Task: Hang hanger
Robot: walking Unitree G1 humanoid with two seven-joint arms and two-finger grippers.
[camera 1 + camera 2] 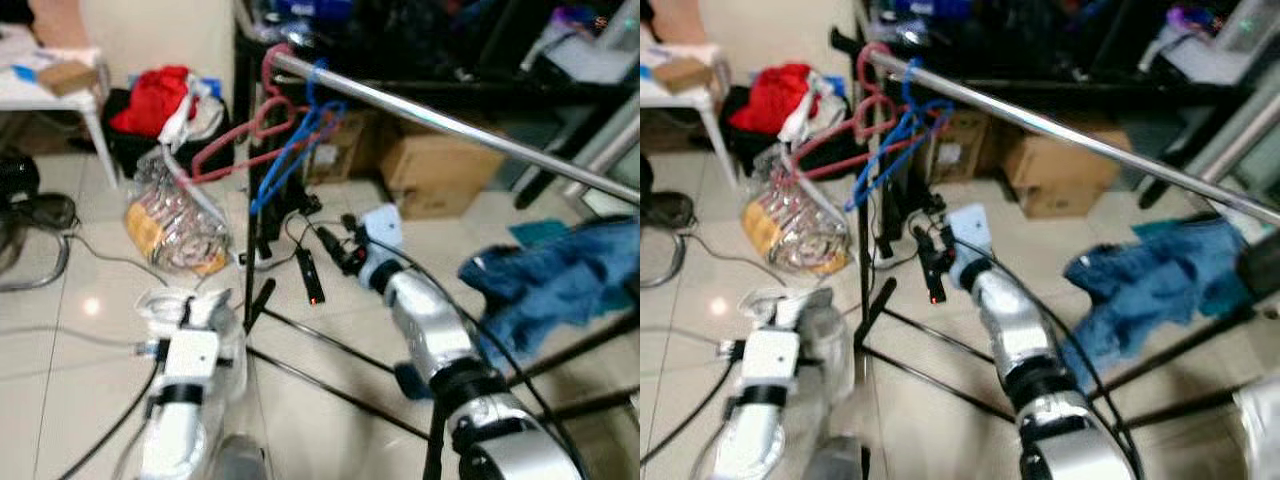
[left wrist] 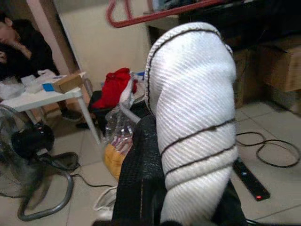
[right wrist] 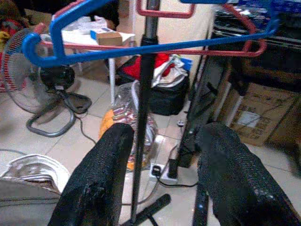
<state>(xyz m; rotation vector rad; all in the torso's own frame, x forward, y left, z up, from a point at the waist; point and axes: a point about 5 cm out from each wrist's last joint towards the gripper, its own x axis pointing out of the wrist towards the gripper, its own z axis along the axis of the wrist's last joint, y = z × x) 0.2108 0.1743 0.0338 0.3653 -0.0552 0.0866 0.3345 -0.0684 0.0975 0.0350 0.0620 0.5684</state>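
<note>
The right end effector (image 3: 160, 188) is released, its two black fingers (image 3: 96, 181) spread wide with nothing between them, reaching out low toward the rack's upright pole (image 3: 143, 108). Above and ahead of it a blue hanger (image 1: 290, 150) hangs by its hook from the metal rail (image 1: 450, 125), near the rail's end at the pole. A red hanger (image 1: 250, 135) hangs just beside the blue one on the same rail, on the side farther from the right end effector; the two overlap. In the right wrist view the blue hanger's bar runs across above the open fingers, not touching them.

The left end effector (image 2: 155, 188) is clenched on a white ribbed cloth (image 2: 195, 122) with thin dark stripes, which bulges up from between its fingers. In the head views the left arm (image 1: 185, 385) is held low, beside the pole's foot.

Beyond the left end effector a clear plastic bag (image 1: 170, 220) lies on the floor (image 1: 90, 300), and farther off are a red garment (image 1: 155, 98) on a dark bag and a white surface (image 1: 35, 80) carrying a small box (image 2: 68, 83). A fan (image 2: 33, 141) stands on the floor beside it, and a person (image 2: 21, 47) sits behind. To the outer side of the right arm a blue cloth (image 1: 560, 285) lies on the floor behind a dark bar. Cardboard boxes (image 1: 435, 170) stand behind the rail.
</note>
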